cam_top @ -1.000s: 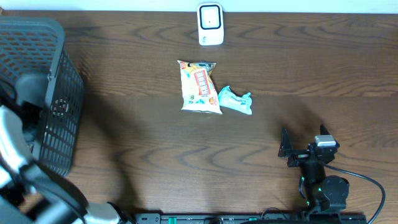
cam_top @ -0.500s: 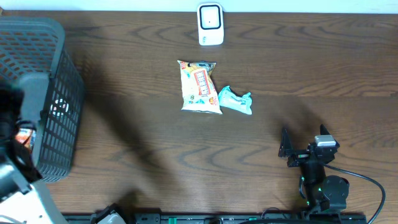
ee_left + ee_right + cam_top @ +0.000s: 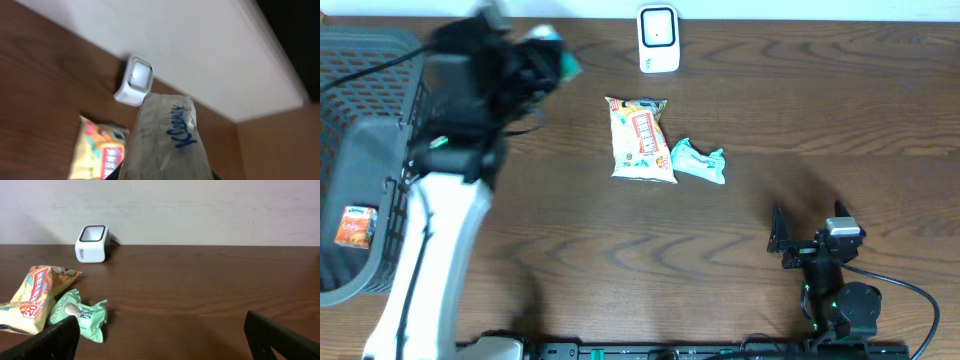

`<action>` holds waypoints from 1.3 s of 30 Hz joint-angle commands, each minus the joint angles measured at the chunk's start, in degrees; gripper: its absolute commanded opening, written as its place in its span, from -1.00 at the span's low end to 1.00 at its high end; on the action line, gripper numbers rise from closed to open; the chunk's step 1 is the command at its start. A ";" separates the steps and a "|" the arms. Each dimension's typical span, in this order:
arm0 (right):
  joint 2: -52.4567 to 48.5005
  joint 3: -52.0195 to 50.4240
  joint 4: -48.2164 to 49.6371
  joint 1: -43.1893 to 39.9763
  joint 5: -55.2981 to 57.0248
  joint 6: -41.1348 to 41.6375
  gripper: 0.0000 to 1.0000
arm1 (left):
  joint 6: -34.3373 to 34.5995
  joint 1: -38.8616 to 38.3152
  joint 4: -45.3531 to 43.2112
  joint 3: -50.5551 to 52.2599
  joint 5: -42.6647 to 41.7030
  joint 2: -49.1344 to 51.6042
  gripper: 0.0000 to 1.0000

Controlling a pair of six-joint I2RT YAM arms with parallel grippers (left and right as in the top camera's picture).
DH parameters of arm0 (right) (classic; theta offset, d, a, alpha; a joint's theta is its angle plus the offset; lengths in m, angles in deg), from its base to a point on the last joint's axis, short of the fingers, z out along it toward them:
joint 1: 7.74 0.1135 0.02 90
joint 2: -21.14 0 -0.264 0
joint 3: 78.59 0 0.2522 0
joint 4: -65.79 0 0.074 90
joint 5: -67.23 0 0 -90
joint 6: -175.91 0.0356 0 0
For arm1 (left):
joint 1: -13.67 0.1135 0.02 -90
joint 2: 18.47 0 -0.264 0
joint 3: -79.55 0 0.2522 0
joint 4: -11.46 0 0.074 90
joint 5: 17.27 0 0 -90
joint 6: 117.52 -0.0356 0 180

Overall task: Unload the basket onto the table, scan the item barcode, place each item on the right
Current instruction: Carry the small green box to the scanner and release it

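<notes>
My left gripper (image 3: 535, 60) hangs above the table's back left, shut on a pale Kleenex tissue pack (image 3: 550, 45). The left wrist view shows the pack (image 3: 167, 140) filling the space between the jaws (image 3: 166, 176), its blue lettering up and its far end towards the white barcode scanner (image 3: 136, 81). That scanner (image 3: 658, 40) stands at the back edge, some way right of the pack. My right gripper (image 3: 808, 222) rests open near the front right, nothing between its fingers (image 3: 162, 330).
A yellow snack bag (image 3: 640, 140) and a green packet (image 3: 698, 160) lie side by side at mid-table, in front of the scanner. A dark mesh basket (image 3: 360, 90) stands at the left edge with an orange packet (image 3: 355, 225) inside.
The left arm has swung up from the basket and to the right, carrying the tissue pack towards the scanner. The right arm has not moved.
</notes>
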 commanded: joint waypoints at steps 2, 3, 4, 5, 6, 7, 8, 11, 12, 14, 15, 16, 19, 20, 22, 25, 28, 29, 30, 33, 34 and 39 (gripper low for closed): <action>0.31 -0.07 -0.22 0.35 0.00 0.81 0.99 | 0.35 -9.18 -10.03 -0.20 -0.63 11.32 -0.63; 0.31 -0.07 -0.24 0.35 0.00 0.81 0.99 | 0.35 -10.47 -12.09 -0.20 -0.63 13.42 -0.63; 0.31 -0.07 -0.24 0.35 0.02 0.83 0.99 | 0.57 -11.85 -14.40 -0.20 -0.63 15.76 -0.63; 0.31 -0.07 -0.22 0.35 0.02 0.83 0.99 | 0.52 -13.92 -18.05 -0.20 -0.61 19.61 -0.63; 0.31 -0.07 -0.22 0.35 0.00 0.83 0.99 | 0.52 -14.95 -20.17 -0.20 -0.35 21.81 -0.63; 0.31 -0.07 -0.24 0.35 0.00 0.83 0.99 | 0.52 -15.78 -21.75 -0.20 0.37 23.61 -0.63; 0.31 -0.07 -0.22 0.35 0.00 0.83 0.99 | 0.52 -16.68 -23.39 -0.22 1.22 25.73 -0.58; 0.31 -0.07 -0.22 0.35 0.02 0.83 0.99 | 0.55 -18.62 -27.19 -0.20 3.52 31.06 -0.49; 0.31 -0.07 -0.24 0.35 0.02 0.83 0.99 | 0.52 -19.12 -28.55 -0.22 3.67 32.65 -0.42; 0.31 -0.07 -0.22 0.35 0.02 0.83 0.99 | 0.59 -19.98 -31.52 -0.20 3.65 35.93 -0.40; 0.31 -0.07 -0.22 0.35 0.02 0.83 0.99 | 0.98 -20.37 -32.61 -0.20 3.67 37.20 -0.40; 0.31 -0.07 -0.22 0.35 0.02 0.83 0.99 | 1.44 -20.74 -33.68 -0.20 3.67 38.40 -0.40; 0.31 -0.07 -0.24 0.35 0.02 0.81 0.98 | 3.32 -21.70 -35.80 -0.20 3.67 41.35 -0.39; 0.31 -0.07 -0.24 0.35 0.00 0.83 0.98 | 3.32 -21.92 -35.80 -0.22 3.67 41.94 -0.37; 0.31 -0.07 -0.22 0.35 0.02 0.83 0.98 | 3.30 -22.32 -35.52 -0.20 3.65 42.69 -0.16; 0.31 -0.07 -0.22 0.35 0.02 0.83 0.99 | 3.30 -22.91 -35.56 -0.22 3.43 42.91 0.40; 0.31 -0.07 -0.24 0.35 0.00 0.83 0.99 | 3.28 -23.15 -36.00 -0.22 3.41 42.82 0.57; 0.31 -0.07 -0.22 0.35 0.00 0.81 0.99 | 3.28 -23.15 -36.00 -0.22 3.41 42.77 0.57; 0.31 -0.07 -0.22 0.35 0.02 0.83 0.99 | 3.26 -23.12 -35.98 -0.22 3.41 42.51 0.57; 0.31 -0.07 -0.24 0.35 0.00 0.81 0.98 | 2.84 -22.38 -35.95 -0.22 3.34 40.81 0.57; 0.31 -0.07 -0.24 0.35 0.00 0.83 0.98 | 2.84 -21.99 -35.93 -0.22 3.23 39.95 0.56; 0.31 -0.07 -0.22 0.35 0.00 0.83 0.99 | -0.04 -18.29 -32.94 -0.22 3.21 30.21 0.56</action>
